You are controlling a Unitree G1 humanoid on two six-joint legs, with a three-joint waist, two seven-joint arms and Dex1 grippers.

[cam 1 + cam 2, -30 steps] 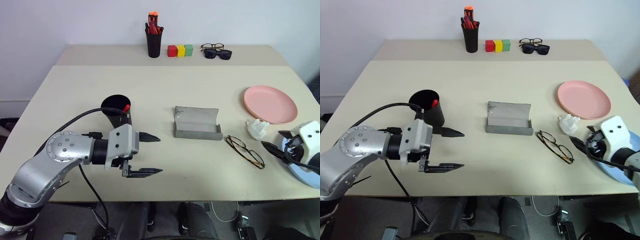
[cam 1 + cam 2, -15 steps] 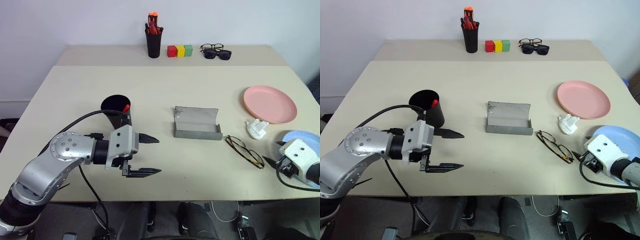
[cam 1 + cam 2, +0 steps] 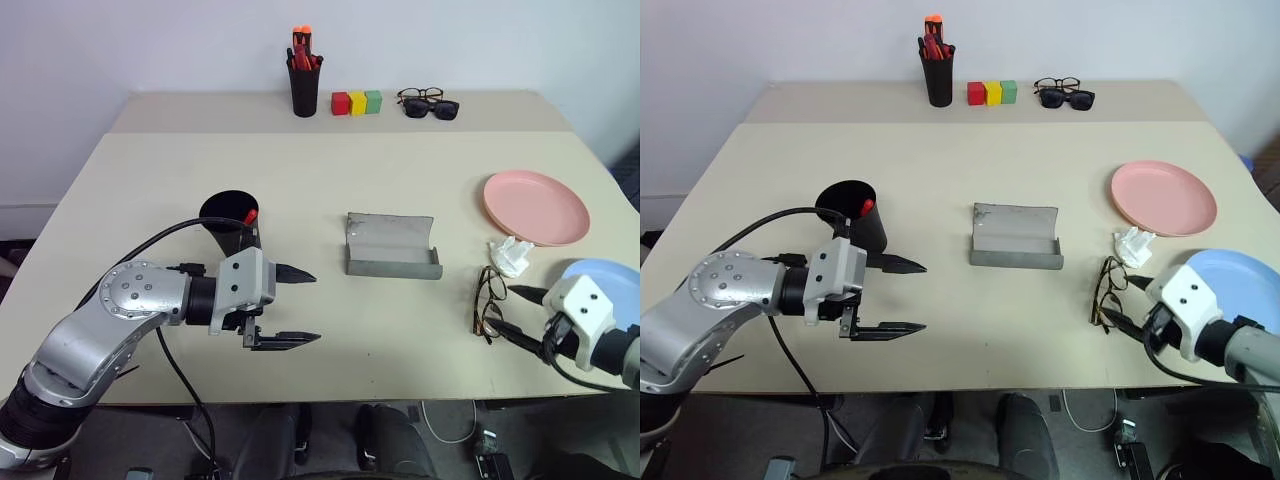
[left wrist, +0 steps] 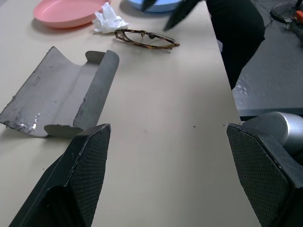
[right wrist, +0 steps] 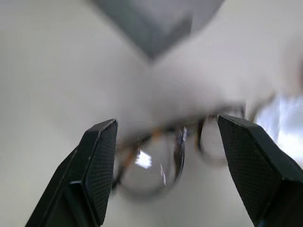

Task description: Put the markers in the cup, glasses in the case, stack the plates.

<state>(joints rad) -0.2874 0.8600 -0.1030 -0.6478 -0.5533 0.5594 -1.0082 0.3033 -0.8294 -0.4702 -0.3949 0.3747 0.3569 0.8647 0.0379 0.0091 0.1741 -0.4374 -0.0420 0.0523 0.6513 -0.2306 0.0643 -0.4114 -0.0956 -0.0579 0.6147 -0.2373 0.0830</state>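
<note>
Glasses (image 3: 488, 300) are lying between the right gripper (image 3: 516, 312)'s parted fingers, awaiting closure; left gripper (image 3: 290, 307) is idling, fingers apart.

1. You have a beige table (image 3: 330, 180) carrying everything.
2. Mid-table: black cup (image 3: 231, 222), open grey case (image 3: 392, 259).
3. Right side: pink plate (image 3: 536, 207), blue plate (image 3: 612, 278), crumpled white tissue (image 3: 512, 256), tortoiseshell-framed glasses (image 3: 488, 301).
4. Far edge: pen holder (image 3: 305, 92), three coloured blocks (image 3: 357, 102), two dark pairs of glasses (image 3: 428, 103).

left end effector (image 3: 296, 307) spread, right end effector (image 3: 517, 311) spread
</note>
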